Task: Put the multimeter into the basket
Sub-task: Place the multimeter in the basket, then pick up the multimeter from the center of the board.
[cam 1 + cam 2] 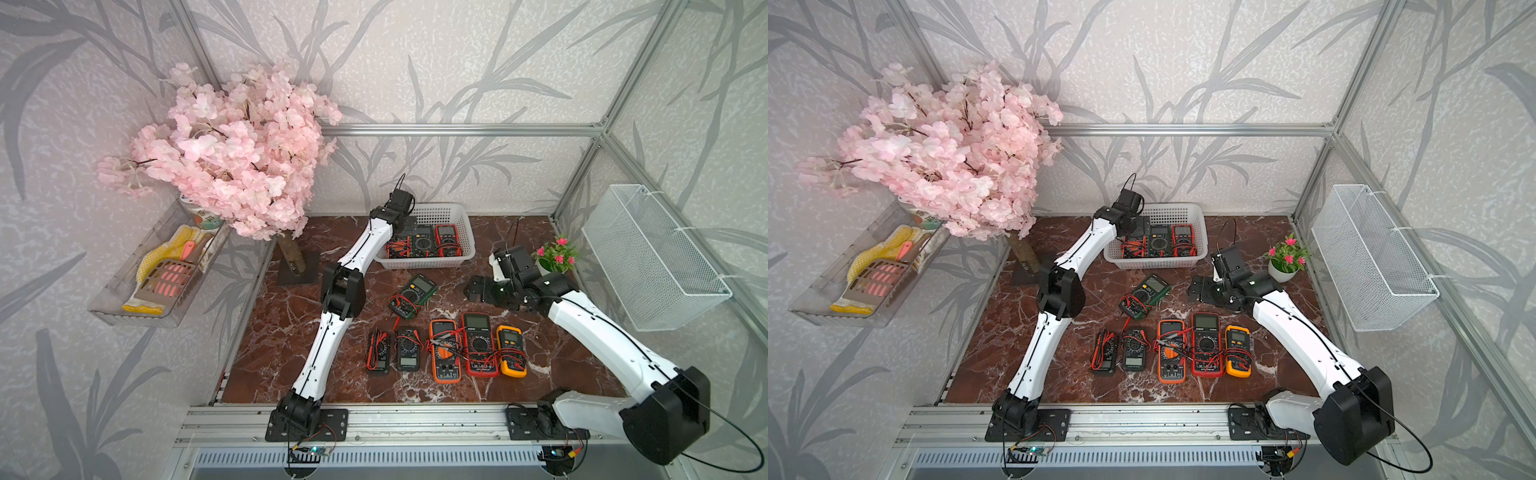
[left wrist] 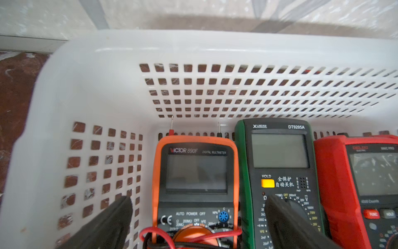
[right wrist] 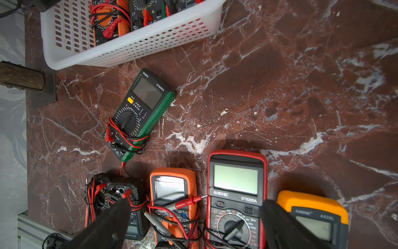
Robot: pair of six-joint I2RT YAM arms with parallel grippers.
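Left gripper [image 2: 198,200] above perforated plastic basket [image 2: 86,64]

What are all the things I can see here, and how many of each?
basket: one, white, back of the table.
multimeters in the basket: three, orange, green, red, side by side.
multimeters on the table: six; green tilted mid-table; two black, orange, red, yellow in a front row.
table: one, dark red marble.
blossom tree: one, pink, back left.
potted plant: one, pink flowers, right of basket.
wire basket: one, white, right wall.
clear tray: one, left wall, holding yellow gloves.
left claw: one, black, open, over the basket.
right claw: one, black, open, over the table.
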